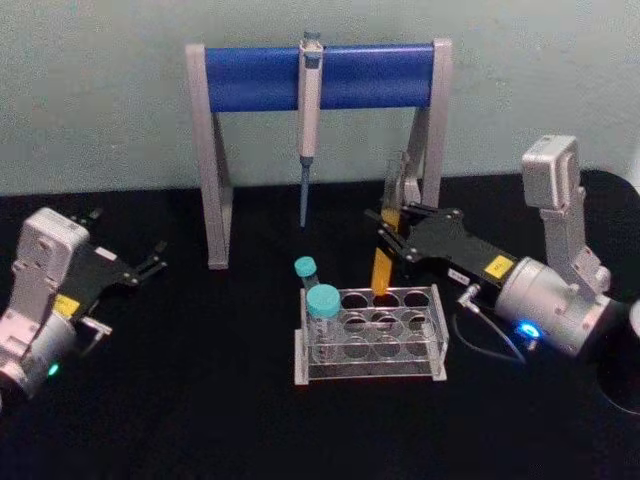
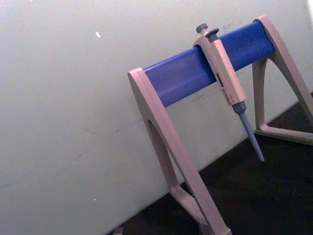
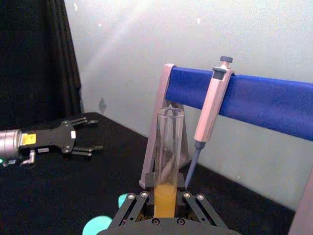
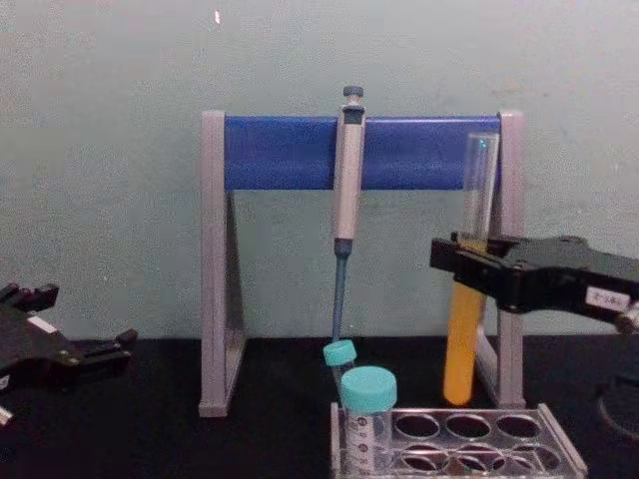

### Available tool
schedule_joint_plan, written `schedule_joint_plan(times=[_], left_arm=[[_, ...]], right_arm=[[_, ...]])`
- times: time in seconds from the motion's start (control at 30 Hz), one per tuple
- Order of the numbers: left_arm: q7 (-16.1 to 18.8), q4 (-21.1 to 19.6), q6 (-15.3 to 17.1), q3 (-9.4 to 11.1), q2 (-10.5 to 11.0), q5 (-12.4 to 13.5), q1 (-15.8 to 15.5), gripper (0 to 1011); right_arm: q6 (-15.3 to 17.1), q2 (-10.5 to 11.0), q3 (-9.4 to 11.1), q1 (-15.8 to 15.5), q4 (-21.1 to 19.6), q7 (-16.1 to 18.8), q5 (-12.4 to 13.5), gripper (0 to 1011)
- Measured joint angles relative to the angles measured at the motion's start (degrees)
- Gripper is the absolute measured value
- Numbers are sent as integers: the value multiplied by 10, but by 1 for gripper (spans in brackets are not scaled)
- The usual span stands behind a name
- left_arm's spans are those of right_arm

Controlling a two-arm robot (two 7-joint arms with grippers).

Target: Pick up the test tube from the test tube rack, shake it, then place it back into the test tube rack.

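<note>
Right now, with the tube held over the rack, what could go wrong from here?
1. The test tube, clamped in the right gripper, has no cap, so hard shaking could slosh its orange-yellow liquid out.
2. The pipette stand's leg stands close behind the tube, and a wide swing might strike it.
3. The tube's bottom hangs just above the test tube rack. Lowering it off-centre could catch the top plate.
The left gripper sits parked at the left.

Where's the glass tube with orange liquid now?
Chest view, right side: the right gripper holds the test tube nearly upright, its bottom at the back row of the test tube rack.
</note>
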Motion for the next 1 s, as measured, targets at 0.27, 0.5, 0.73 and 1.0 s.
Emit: schedule_joint_plan(times=[0.27, 0.5, 0.73, 1.0], left_arm=[[0, 0, 0, 0, 0, 0, 0, 1001], [0, 0, 0, 0, 0, 0, 0, 1001], [0, 0, 0, 0, 0, 0, 0, 1001], [0, 0, 0, 0, 0, 0, 0, 1001]], right_arm=[[-11, -14, -5, 27, 32, -4, -5, 232], [-10, -12, 4, 30, 37, -15, -11, 232], [-7, -8, 11, 23, 31, -22, -13, 232], [-7, -10, 13, 21, 32, -22, -14, 232]])
